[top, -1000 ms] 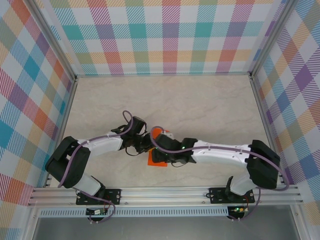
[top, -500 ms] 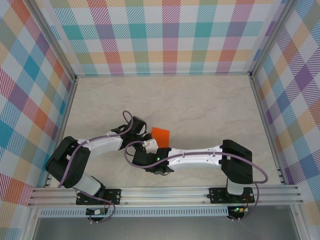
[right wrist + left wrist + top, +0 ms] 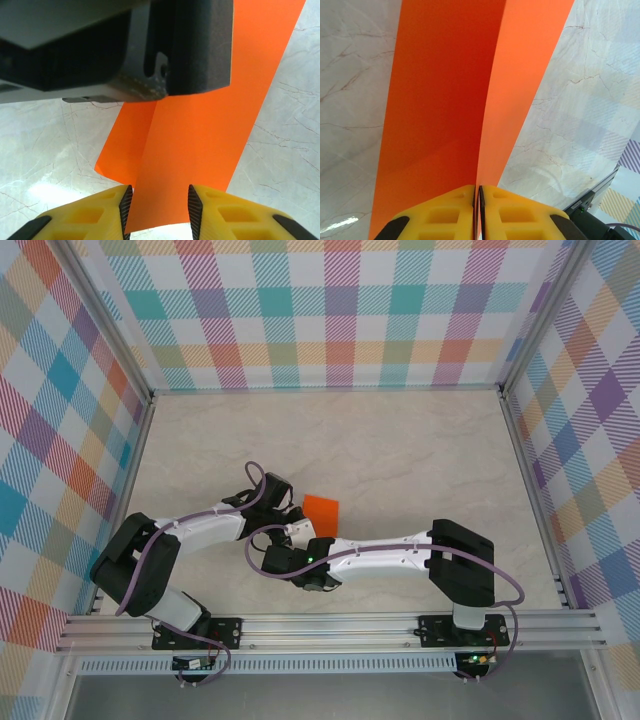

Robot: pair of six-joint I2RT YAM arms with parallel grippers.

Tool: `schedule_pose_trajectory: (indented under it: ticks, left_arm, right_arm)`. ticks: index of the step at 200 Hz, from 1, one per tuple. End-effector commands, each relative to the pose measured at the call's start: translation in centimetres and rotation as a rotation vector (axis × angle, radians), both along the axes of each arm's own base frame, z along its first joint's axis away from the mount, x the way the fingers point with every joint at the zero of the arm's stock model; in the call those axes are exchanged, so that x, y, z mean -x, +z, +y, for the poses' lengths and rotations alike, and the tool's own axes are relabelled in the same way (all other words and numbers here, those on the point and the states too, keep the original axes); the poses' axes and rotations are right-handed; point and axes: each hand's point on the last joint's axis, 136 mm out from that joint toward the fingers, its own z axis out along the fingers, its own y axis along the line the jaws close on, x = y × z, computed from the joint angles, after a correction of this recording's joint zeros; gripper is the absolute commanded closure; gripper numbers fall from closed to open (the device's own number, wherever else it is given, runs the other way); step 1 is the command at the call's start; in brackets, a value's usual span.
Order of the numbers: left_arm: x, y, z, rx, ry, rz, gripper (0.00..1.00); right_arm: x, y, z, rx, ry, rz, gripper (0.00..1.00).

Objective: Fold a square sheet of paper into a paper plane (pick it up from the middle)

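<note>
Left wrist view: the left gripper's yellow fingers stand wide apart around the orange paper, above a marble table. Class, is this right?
No. The left wrist view shows the left gripper pinched shut on the orange paper, not wide apart; the marble table is right.

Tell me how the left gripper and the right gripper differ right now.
The left gripper is pinched shut on the orange paper; the right gripper has its jaws apart, paper lying between them. The left gripper's arm comes from the left, the right gripper's from the right. Both have yellow fingers.

One paper sheet (image 3: 445,100), two hands (image 3: 477,191) (image 3: 158,200)
</note>
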Motion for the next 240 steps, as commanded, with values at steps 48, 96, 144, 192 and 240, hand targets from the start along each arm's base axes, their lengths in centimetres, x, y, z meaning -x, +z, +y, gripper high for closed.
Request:
schedule_pose_trajectory:
  ticks: [48,96,144,192,240]
  left_arm:
    - [-0.6,1.4,-0.3,0.023,-0.006,-0.02,0.88]
    - [-0.7,1.3,0.8,-0.032,0.034,-0.027,0.78]
    - [0.0,1.7,5.6,-0.228,0.163,-0.055,0.44]
    - [1.7,2.4,7.8,-0.195,0.272,-0.082,0.45]
    - [3.4,3.4,5.8,-0.033,0.19,-0.107,0.58]
  right_arm:
    - [-0.2,1.2,-0.6,-0.008,0.0,-0.016,0.79]
    - [-0.2,1.3,-0.9,-0.021,0.002,-0.017,0.9]
    - [0.0,0.7,-0.5,-0.163,0.021,0.068,0.92]
    - [-0.5,0.5,0.1,-0.438,0.056,0.249,0.91]
    - [-1.4,0.1,-1.1,-0.591,0.061,0.376,0.89]
